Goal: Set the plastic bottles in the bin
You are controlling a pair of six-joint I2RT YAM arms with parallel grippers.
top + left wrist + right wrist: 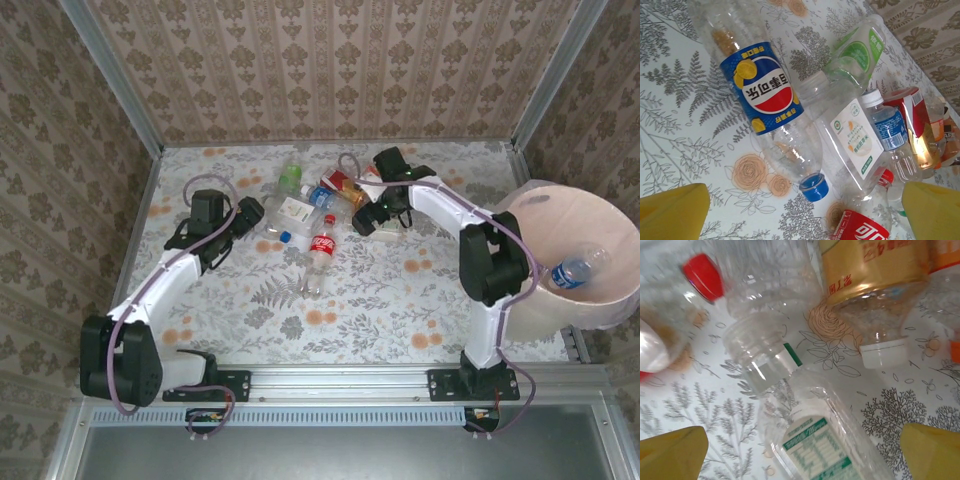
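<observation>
- As the overhead camera looked down, the plastic bottles [305, 205] lay heaped on the floral tabletop [400, 300] toward its far side, between the two arms.
- The left tool [252, 213] hung at the heap's left edge and the right tool [368, 222] at its right edge, each with jaws spread wide and gripping nothing.
- A Coca-Cola bottle [319, 255] lay at the near side of the heap, its red cap toward the far side.
- The bin [575, 215] stood at the tabletop's right edge, well apart from the heap, with one blue-labelled bottle [572, 271] lying inside it.
- From the left wrist, that tool's yellow fingers [672, 210] sat far apart in the lower corners, touching no bottle.
- Beyond them lay a Pepsi bottle [765, 95] with a blue cap, a white-labelled bottle [855, 137] against it, and a green-labelled bottle [857, 55] farther off; the red Coca-Cola label showed at the bottom edge.
- From the right wrist, the yellow pads [670, 450] likewise stood wide in the lower corners.
- An uncapped bottle [810, 440] with green print lay on the tabletop between and beyond them.
- A gold-labelled bottle [872, 285] with a white cap lay beyond it, and a blurred red cap [702, 272] showed at the upper left.
</observation>
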